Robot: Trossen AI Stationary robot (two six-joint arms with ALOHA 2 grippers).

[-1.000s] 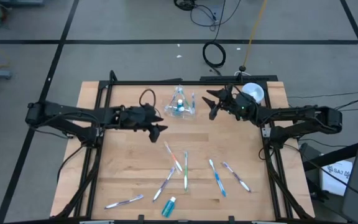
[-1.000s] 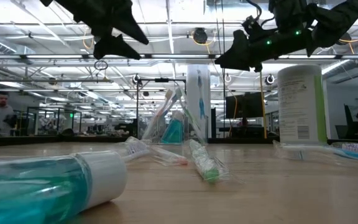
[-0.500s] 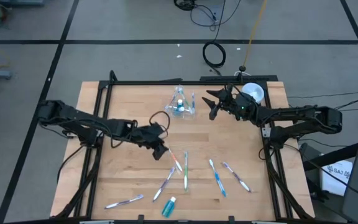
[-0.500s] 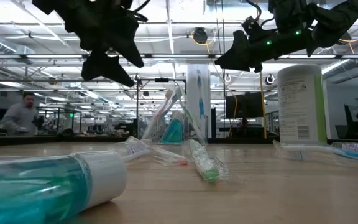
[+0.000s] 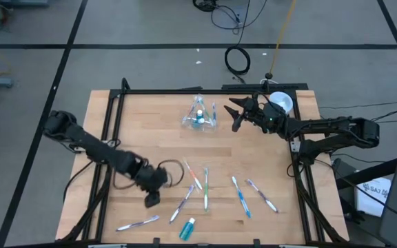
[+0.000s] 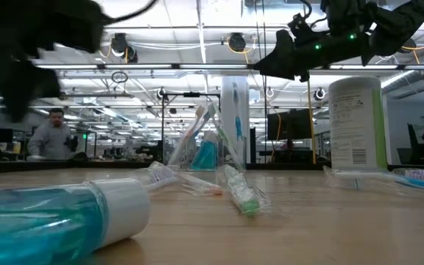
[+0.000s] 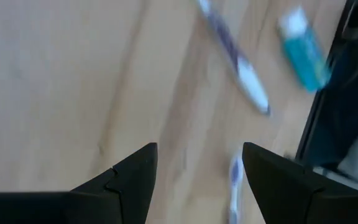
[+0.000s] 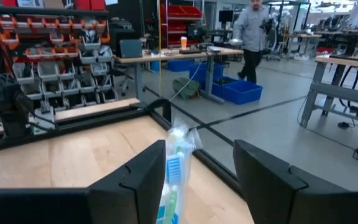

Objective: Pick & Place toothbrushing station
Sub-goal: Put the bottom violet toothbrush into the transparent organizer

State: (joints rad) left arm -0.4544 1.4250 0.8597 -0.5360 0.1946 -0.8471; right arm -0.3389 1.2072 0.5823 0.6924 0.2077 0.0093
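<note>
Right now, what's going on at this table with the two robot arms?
It's a toothbrush sorting setup. The left claw is open and empty, low over the table's near left part, close to the wrapped toothbrush by the front edge. The right claw hangs open and empty near the back, beside the clear holder that already has items in it. Several toothbrushes and a small blue tube lie loose on the wooden table.

We see a pale, matt wooden tabletop with visible grain, a clear glossy plastic holder, toothbrushes in shiny transparent wrap, a glossy teal tube with a white cap, and matt black gripper fingers.
</note>
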